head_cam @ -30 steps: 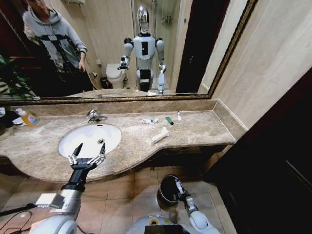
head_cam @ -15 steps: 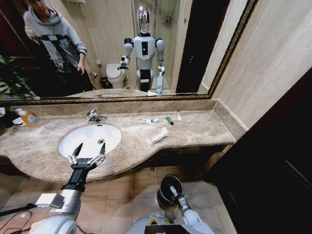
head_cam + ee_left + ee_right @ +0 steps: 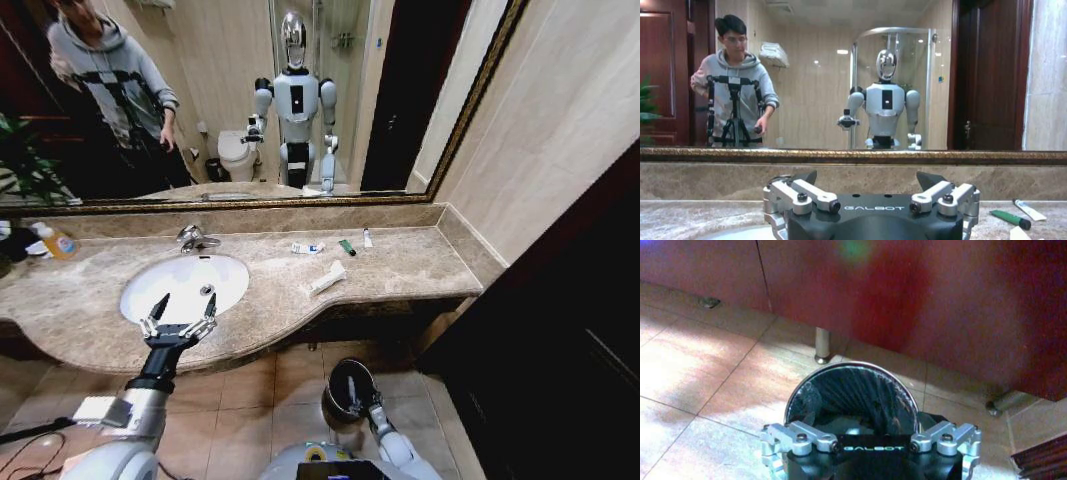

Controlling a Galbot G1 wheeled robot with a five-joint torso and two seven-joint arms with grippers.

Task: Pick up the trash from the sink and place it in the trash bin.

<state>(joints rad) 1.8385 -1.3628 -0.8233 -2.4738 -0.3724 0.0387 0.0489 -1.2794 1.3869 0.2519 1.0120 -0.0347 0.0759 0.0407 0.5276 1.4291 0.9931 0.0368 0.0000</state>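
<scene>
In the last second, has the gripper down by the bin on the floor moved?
Yes. The right gripper has moved a little left and down, at the trash bin's mouth.

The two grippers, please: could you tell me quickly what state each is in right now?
Left gripper: open, empty, at the sink's front edge.
Right gripper: open, empty, over the trash bin.
</scene>
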